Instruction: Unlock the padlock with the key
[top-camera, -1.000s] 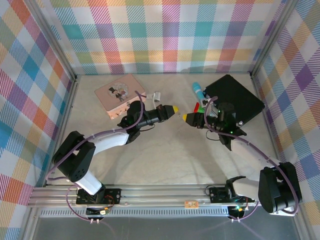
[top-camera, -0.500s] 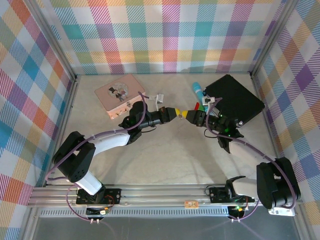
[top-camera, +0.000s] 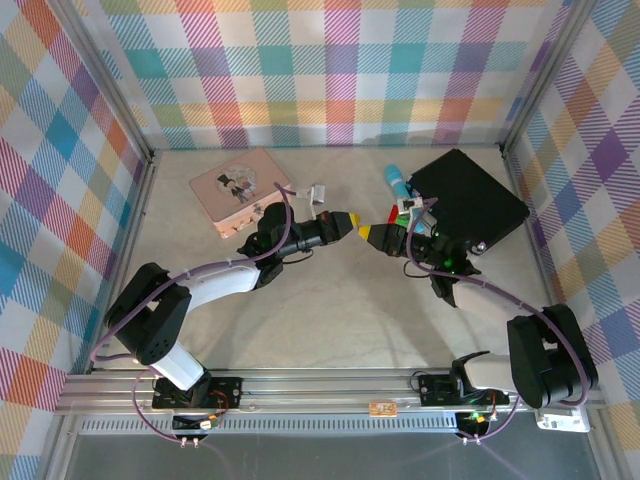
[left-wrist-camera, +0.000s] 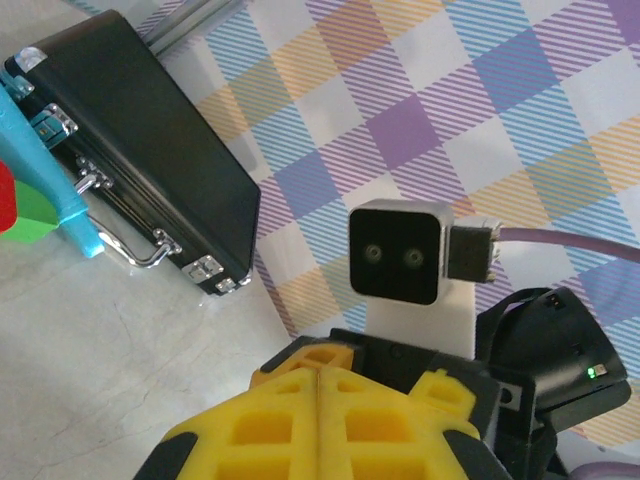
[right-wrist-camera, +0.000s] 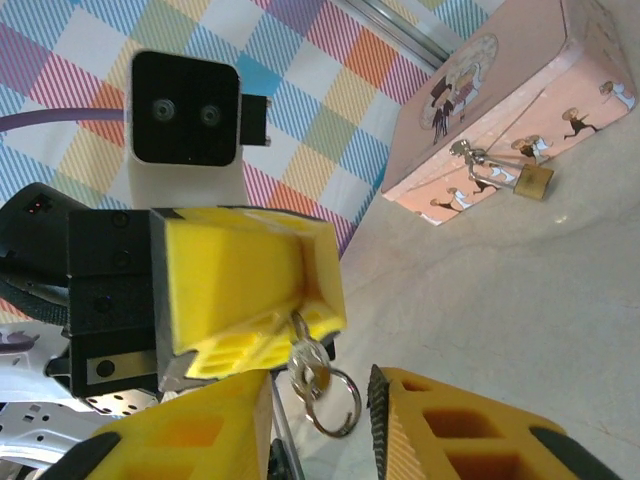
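My left gripper (top-camera: 352, 219) is shut on the key (right-wrist-camera: 308, 365), a small silvery key whose head and wire ring (right-wrist-camera: 338, 402) hang out of its yellow fingertips (right-wrist-camera: 255, 290). My right gripper (top-camera: 368, 233) faces it tip to tip at mid-table. Its jaws stand open on either side of the key and ring (right-wrist-camera: 318, 405), with a narrow gap on each side. The padlock (right-wrist-camera: 534, 181), a small brass block with a silver shackle, hangs on the latch of the pink tin (right-wrist-camera: 510, 110) behind. In the left wrist view the left gripper (left-wrist-camera: 320, 372) has its fingers pressed together.
The pink tin (top-camera: 238, 190) lies at the back left. A black case (top-camera: 468, 195) lies at the back right, with a teal cylinder (top-camera: 396, 180) and red and green pieces (top-camera: 395, 213) beside it. Plaid walls close in three sides.
The two grippers drew together tip to tip. The right gripper's jaws have narrowed around the key. The left gripper stayed shut on it.
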